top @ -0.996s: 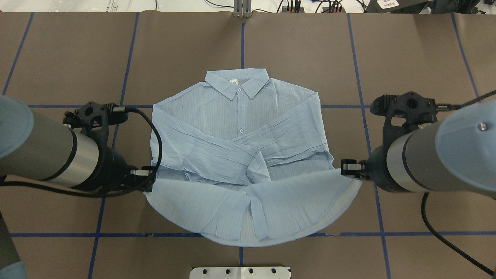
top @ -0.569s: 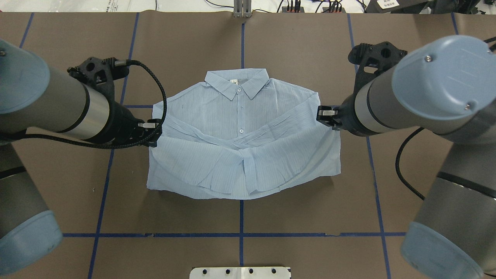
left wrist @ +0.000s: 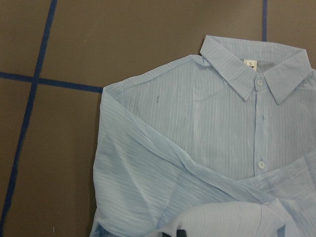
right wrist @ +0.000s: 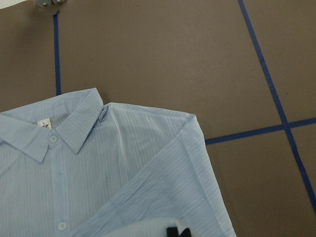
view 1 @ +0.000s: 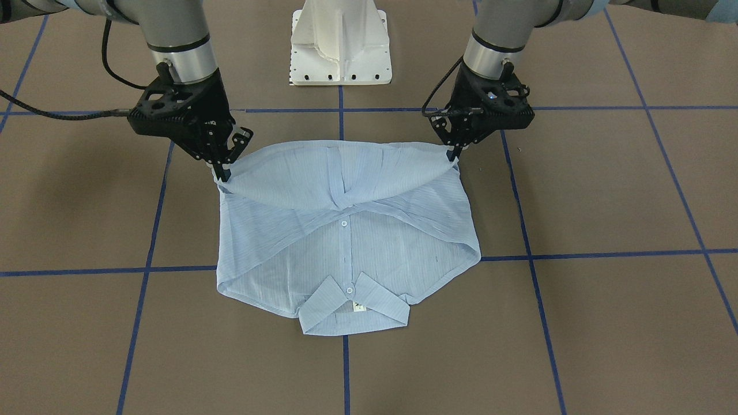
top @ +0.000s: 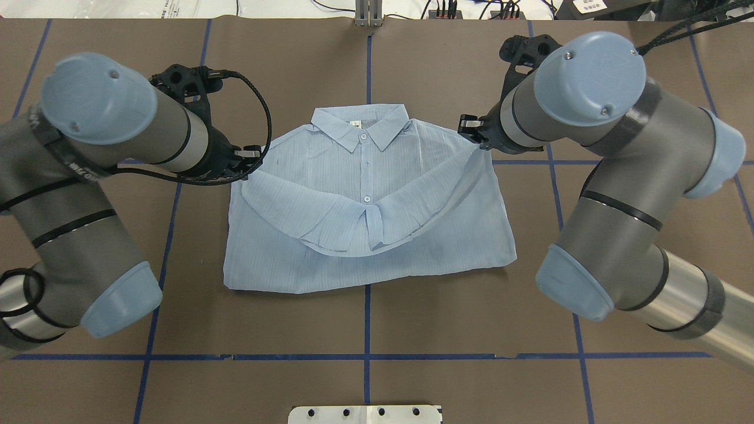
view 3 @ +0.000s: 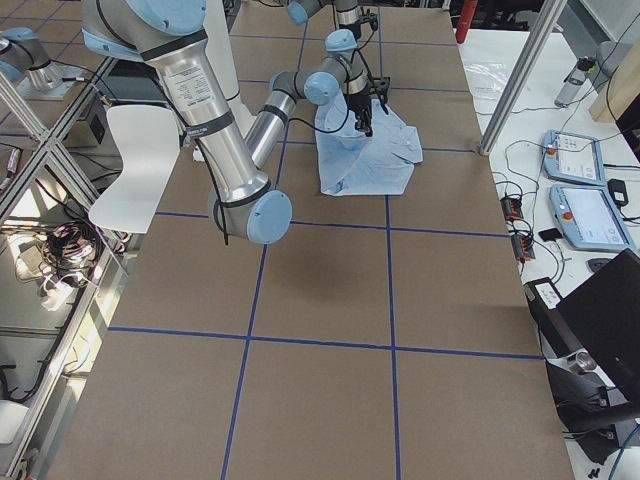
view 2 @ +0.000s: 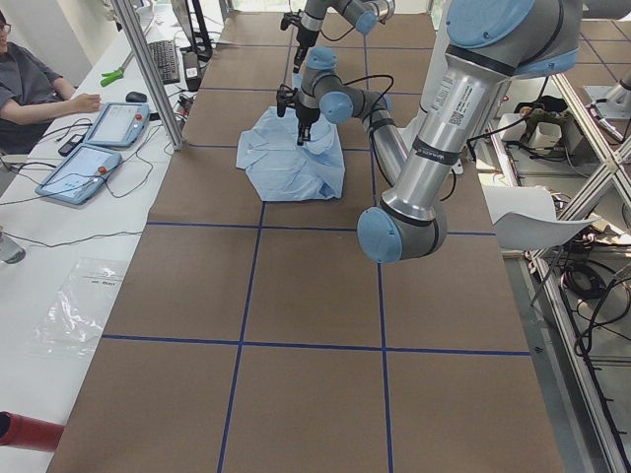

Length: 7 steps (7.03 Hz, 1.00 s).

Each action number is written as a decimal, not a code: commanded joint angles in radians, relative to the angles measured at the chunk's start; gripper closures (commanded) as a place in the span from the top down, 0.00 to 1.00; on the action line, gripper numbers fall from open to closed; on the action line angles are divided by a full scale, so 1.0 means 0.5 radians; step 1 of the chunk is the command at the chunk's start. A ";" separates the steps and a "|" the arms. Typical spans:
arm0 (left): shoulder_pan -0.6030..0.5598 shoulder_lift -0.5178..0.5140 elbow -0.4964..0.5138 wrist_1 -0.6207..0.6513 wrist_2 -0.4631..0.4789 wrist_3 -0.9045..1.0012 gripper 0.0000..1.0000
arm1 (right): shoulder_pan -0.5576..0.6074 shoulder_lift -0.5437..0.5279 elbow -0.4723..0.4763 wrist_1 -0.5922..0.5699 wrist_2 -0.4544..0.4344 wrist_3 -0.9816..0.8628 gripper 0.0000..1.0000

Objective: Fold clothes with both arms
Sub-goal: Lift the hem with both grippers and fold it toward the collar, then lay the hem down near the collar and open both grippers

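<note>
Both arms have swung farther from the robot since a moment ago, carrying the shirt's lower hem up over the crossed sleeves toward the collar.

Nearest the robot sits a white metal base plate (top: 365,414) with bolt holes, on the brown paper-covered counter (top: 265,330) gridded with blue tape lines (top: 471,356). Beyond it, on the counter's middle line, lies the thin pale-blue striped button-up shirt (top: 365,271), front up and doubled over crosswise, its crease (top: 330,290) facing the robot. The lifted hem (top: 330,250) sags in a curve across the chest, its two ends raised.

The left gripper (view 1: 454,153) has its fingers clamped on one hem corner above the shirt's shoulder. The right gripper (view 1: 222,173) pinches the other corner the same way at the opposite shoulder. A black braided cable (top: 266,121) from the left arm (top: 118,129) arches over the counter just beside that shoulder. The grey elbows of the left arm and the right arm (top: 618,194) overhang the counter on either side of the shirt, apart from the cloth.

Farther on, the collar (top: 359,126) lies flat and uncovered, a small label inside it. Past the counter's far edge stand a grey metal post (top: 368,13) and loose black wires (top: 500,9). In the left side view a seated person (view 2: 35,84) rests a hand on a white side counter (view 2: 59,266) holding two blue-framed control tablets (view 2: 81,172).
</note>
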 commanded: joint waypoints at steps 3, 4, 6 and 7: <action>-0.032 -0.093 0.702 -0.577 0.114 0.210 0.00 | 0.014 0.016 -0.589 0.407 -0.003 -0.031 0.00; -0.066 -0.077 0.720 -0.584 0.111 0.312 0.00 | 0.014 0.007 -0.618 0.438 -0.003 -0.034 0.00; -0.143 -0.071 0.739 -0.587 0.105 0.411 0.00 | 0.053 0.010 -0.603 0.445 0.006 -0.080 0.00; -0.143 -0.068 0.745 -0.593 0.105 0.411 0.00 | 0.060 -0.005 -0.603 0.445 0.006 -0.086 0.00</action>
